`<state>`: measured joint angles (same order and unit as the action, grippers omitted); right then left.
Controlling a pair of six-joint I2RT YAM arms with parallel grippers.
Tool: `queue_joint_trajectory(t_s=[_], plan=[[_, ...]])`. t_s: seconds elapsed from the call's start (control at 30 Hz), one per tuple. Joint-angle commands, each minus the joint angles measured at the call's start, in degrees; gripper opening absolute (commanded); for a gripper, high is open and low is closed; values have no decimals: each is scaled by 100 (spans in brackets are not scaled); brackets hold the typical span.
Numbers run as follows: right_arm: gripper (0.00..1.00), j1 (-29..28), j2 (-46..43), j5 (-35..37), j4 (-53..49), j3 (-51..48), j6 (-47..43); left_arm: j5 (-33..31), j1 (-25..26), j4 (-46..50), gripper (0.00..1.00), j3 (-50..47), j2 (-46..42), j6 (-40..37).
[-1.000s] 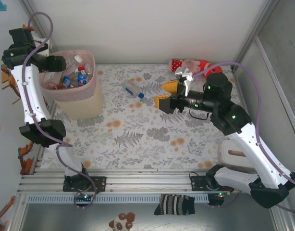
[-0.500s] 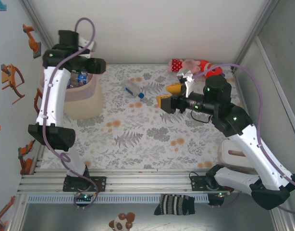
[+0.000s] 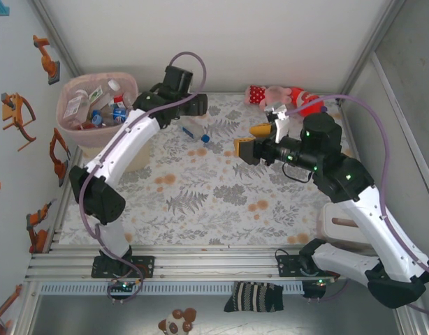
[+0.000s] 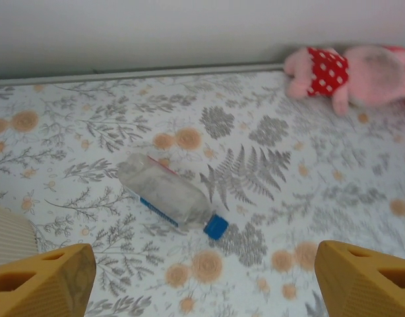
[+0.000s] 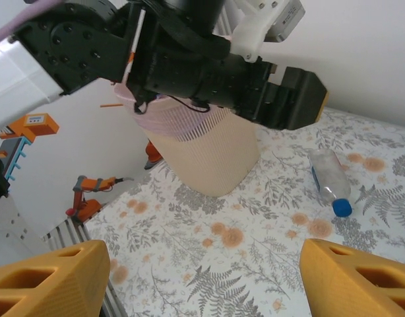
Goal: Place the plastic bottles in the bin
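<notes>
Your left gripper (image 4: 208,282) hangs over the far part of the surface (image 3: 200,202) with its fingers spread wide and nothing between them. One loose plastic bottle (image 4: 169,196) lies just ahead of it in the left wrist view. The bottle is clear with a blue cap and rests on its side on the floral cloth near the far edge, cap pointing toward the right side.

Your right gripper (image 3: 251,138) is also parted and empty. It sits to the right of that bottle, well apart from it, and faces left across the surface.

The bin (image 5: 216,155) stands upright in the far left corner, and your left arm crosses in front of it. You can see several bottles (image 3: 96,105) already piled inside.

A pink-and-red plush toy (image 3: 281,94) lies against the far edge, to the right of the loose bottle.
</notes>
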<state>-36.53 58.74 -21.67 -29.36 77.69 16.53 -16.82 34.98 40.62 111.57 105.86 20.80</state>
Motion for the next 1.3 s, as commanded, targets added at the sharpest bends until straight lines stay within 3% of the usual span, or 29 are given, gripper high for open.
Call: queue_joint_trajectory(t_s=[0.0, 0.3, 0.77, 1.07, 1.27], plan=[[75, 31, -79, 121, -58, 61, 93, -1040, 6, -426, 86, -18, 488, 1149], [74, 25, -100, 155, -137, 79, 122, -1174, -110, 110, 91, 789, 2020, 2693], [74, 32, -286, 306, -341, 84, 109, -433, -407, 338, 95, 1791, 3542, 3641], [74, 30, -405, 383, -401, 36, 120, -259, -443, 763, 88, 2282, 4082, 3693], [74, 32, -466, 366, -329, 40, 164, -164, -451, 781, 76, 2308, 4085, 3628]])
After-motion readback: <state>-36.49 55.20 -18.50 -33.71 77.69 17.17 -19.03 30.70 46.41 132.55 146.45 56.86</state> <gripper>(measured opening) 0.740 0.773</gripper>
